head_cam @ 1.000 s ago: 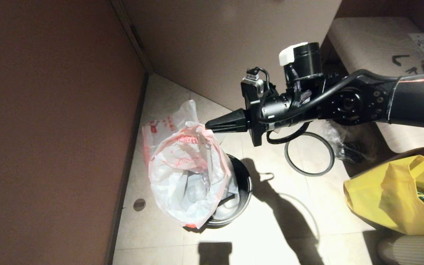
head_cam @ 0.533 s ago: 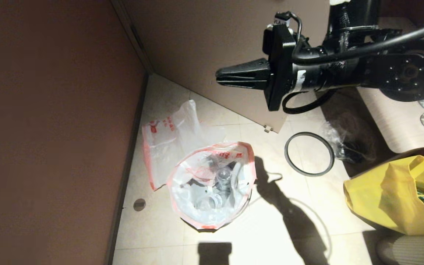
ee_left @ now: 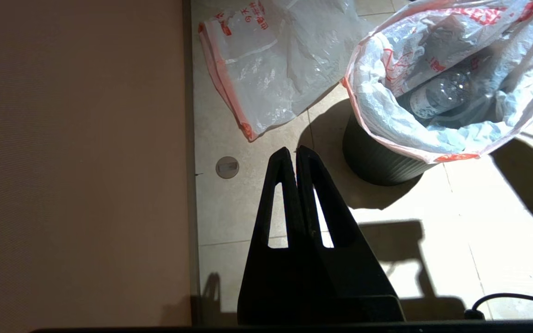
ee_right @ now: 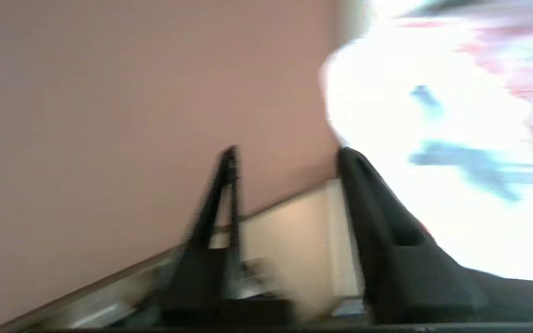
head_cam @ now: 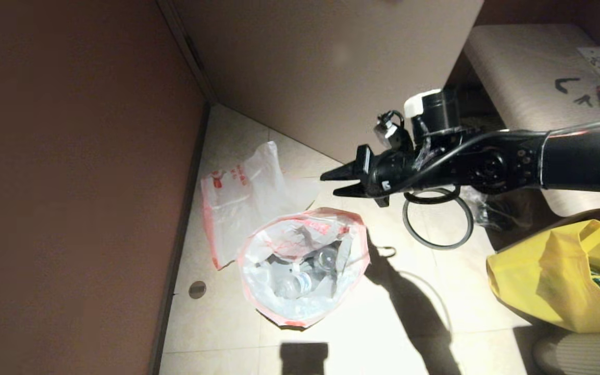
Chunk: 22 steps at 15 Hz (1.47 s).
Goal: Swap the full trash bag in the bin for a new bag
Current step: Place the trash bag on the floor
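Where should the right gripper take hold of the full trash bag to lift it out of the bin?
Probably the full trash bag at its loose pink-trimmed rim nearest the right gripper, coming down from above. The mouth gapes upward over the bin, and that edge stands free to pinch; the bottles inside give no grip.

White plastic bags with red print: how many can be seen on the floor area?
2. The full trash bag sits in the bin; the new bag lies flat by the wall.

A big yellow tote (head_cam: 560, 276) stands on the pale tiled floor (head_cam: 414, 323) at the near right. Farther back, a clear film bag (head_cam: 492, 208) holding dark things lies beside a beige bench (head_cam: 529, 67). A brown wall (head_cam: 71, 182) fills the left.
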Tool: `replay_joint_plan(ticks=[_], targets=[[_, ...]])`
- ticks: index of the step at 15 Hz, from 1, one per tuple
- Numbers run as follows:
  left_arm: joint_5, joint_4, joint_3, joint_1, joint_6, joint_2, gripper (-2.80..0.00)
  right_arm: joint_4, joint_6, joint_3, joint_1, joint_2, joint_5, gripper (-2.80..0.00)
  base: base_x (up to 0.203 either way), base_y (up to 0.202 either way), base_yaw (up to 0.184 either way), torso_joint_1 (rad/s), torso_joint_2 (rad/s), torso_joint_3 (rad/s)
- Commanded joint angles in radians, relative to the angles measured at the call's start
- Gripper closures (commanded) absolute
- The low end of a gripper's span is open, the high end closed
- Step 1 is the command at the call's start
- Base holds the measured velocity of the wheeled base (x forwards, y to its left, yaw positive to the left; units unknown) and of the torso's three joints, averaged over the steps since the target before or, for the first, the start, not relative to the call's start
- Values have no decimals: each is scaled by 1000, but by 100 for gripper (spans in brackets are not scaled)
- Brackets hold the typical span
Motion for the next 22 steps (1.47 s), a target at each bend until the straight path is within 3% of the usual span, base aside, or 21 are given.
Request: replay_joint_plan(ticks=[1,3,7,9,13,18,22], targets=[[0,0,6,0,0,0,0,-1,-103,77,2,25,-124,-280,0,0,0,0,0,0],[0,0,6,0,0,0,0,-46,-179,155,0,22,-196,-280,0,0,0,0,0,0],[0,0,6,0,0,0,0,-392,-220,354,-5,-12,-236,-280,0,0,0,0,0,0],[0,0,6,0,0,0,0,-482,-238,405,-24,-28,-245,-280,0,0,0,0,0,0],[0,0,6,0,0,0,0,-543,-240,413,-85,26,-247,-280,0,0,0,0,0,0],[0,0,6,0,0,0,0,-589,-289,447,-68,138,-249,-280,0,0,0,0,0,0],[0,0,6,0,0,0,0,-643,-404,447,-12,226,-356,-280,0,0,0,0,0,0]])
